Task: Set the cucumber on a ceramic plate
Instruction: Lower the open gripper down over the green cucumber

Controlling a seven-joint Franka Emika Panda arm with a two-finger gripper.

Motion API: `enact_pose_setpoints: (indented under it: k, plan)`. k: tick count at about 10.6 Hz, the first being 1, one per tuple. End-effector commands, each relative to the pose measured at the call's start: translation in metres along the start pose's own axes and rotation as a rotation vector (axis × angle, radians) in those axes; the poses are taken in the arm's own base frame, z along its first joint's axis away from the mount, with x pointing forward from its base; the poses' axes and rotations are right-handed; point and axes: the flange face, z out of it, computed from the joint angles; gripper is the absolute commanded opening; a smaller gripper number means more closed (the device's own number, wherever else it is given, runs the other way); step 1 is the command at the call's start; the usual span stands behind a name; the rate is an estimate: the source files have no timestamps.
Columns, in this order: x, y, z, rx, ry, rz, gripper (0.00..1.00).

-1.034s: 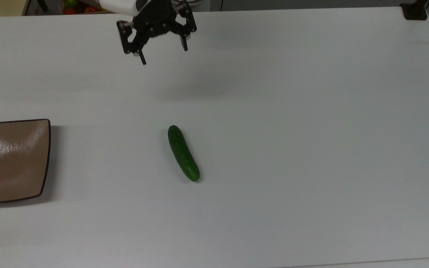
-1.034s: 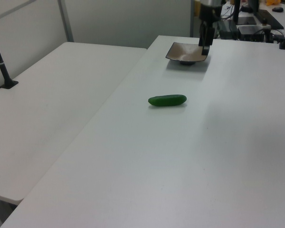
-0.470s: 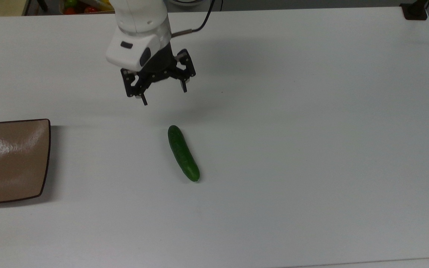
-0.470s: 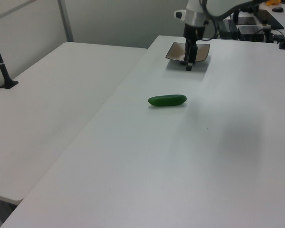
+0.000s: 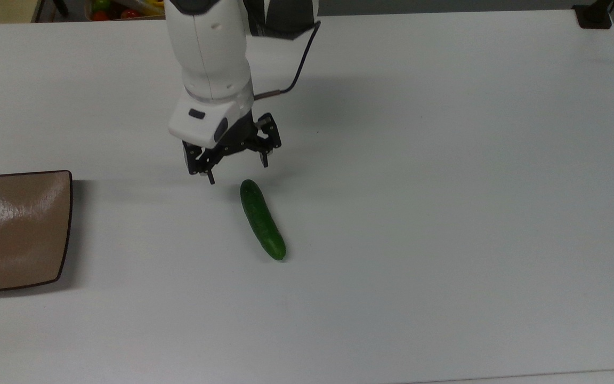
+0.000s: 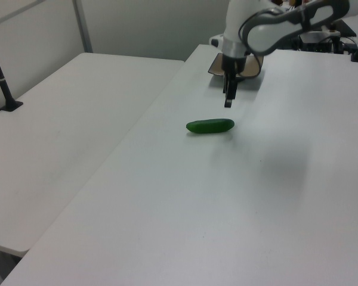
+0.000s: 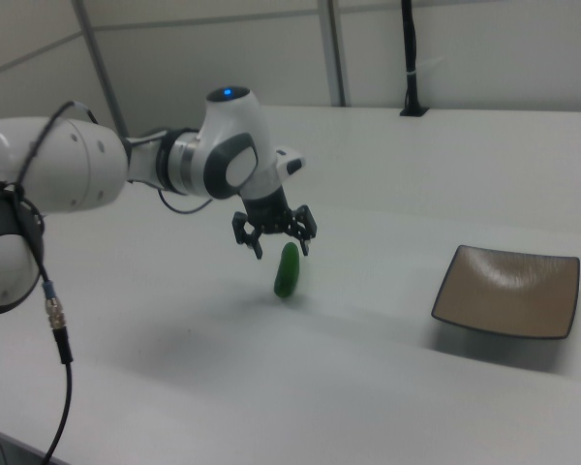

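The cucumber is seen lying on the white table, just below the gripper in the top view; the gripper is held wide open, empty, above the cucumber's upper end.

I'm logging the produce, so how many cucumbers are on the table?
1. The cucumber lies on the white table, just below the open gripper in the top view.
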Motion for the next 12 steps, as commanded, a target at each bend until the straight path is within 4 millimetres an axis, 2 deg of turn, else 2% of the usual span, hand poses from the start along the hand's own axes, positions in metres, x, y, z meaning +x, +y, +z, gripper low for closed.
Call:
enact_pose_setpoints:
  k: [1,2,7,10,12]
  plan:
    - [0.012,-0.009,0.039,-0.032,-0.002,0.012,1.0]
    - [0.012,-0.01,0.052,-0.031,-0.008,0.009,1.0]
    - [0.018,-0.021,0.082,-0.04,0.011,0.043,1.0]
    - [0.018,-0.024,0.086,-0.059,0.002,0.047,1.0]
    - [0.018,-0.024,0.086,-0.06,0.0,0.046,0.91]
